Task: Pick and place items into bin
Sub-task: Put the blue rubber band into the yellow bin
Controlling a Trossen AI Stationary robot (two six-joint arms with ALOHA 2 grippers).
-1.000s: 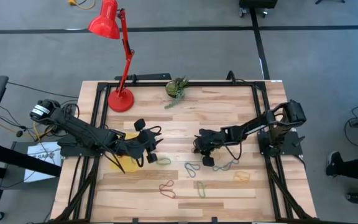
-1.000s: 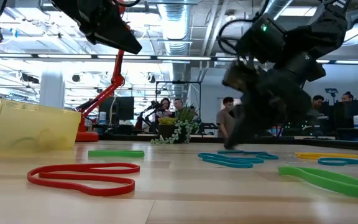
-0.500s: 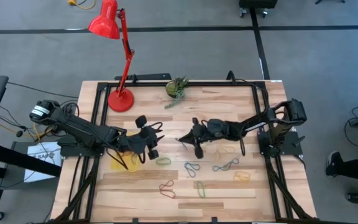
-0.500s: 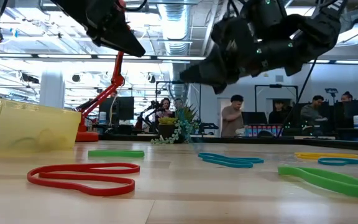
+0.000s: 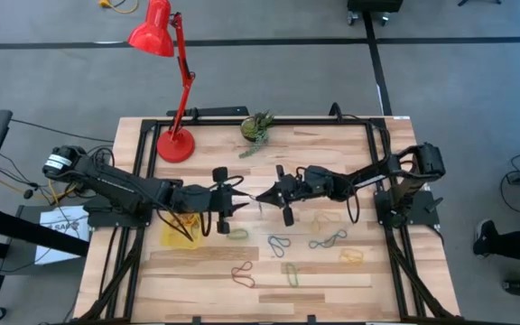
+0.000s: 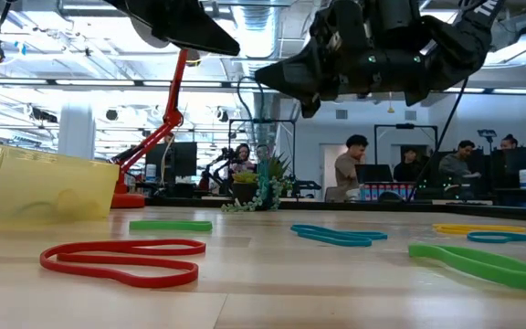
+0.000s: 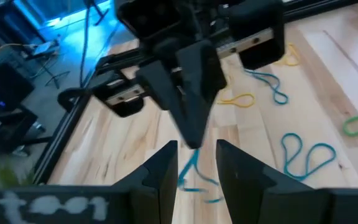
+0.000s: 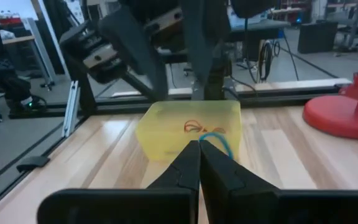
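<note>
Right hand, pinched shut on a teal band, meets the open left hand mid-table.

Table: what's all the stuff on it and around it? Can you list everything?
table: one, light wood, under both arms
lamp: one, red, far left corner of the table
plant clump: one, green, middle of the far edge
bin: one, see-through yellow, left side, an orange band inside
loose bands: at least six on the near half; red, green and, blue and, yellow
held band: one, blue, hanging above the table
people: several, far back in the room
left gripper: open, mid-table, facing the other
right gripper: shut on the held band
</note>
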